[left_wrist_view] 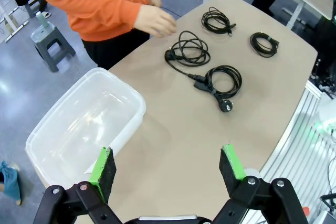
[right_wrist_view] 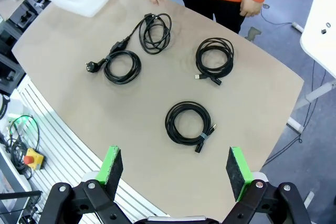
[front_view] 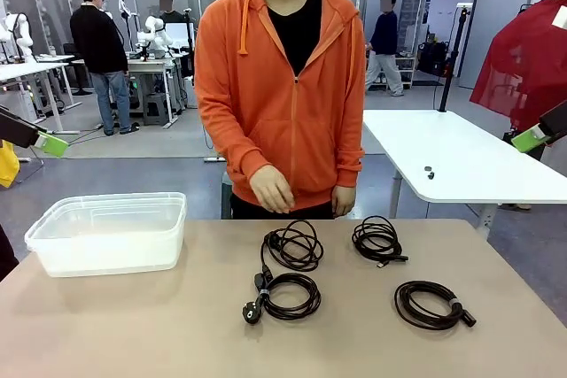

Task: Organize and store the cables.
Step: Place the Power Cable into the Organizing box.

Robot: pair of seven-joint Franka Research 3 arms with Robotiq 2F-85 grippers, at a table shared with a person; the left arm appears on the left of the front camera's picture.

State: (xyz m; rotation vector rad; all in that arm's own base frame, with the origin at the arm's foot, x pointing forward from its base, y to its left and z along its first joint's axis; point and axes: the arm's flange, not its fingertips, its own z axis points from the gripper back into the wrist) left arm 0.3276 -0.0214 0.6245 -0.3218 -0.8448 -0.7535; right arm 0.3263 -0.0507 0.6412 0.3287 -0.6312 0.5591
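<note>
Black coiled cables lie on the tan table (front_view: 133, 325). Two linked coils sit in the middle, one (front_view: 294, 245) behind the other (front_view: 288, 297), which ends in a round plug. A third coil (front_view: 377, 241) lies to their right, and another (front_view: 430, 304) at the front right. My left gripper (left_wrist_view: 168, 169) hangs open high over the table's left end, above the clear tub (left_wrist_view: 84, 124). My right gripper (right_wrist_view: 174, 169) is open, high over the table's right end. Neither holds anything.
A person in an orange hoodie (front_view: 292, 95) stands at the far edge, one hand (front_view: 270, 190) hovering just behind the middle coils. The empty clear plastic tub (front_view: 111, 232) stands at the table's left. A white table (front_view: 461, 161) stands behind on the right.
</note>
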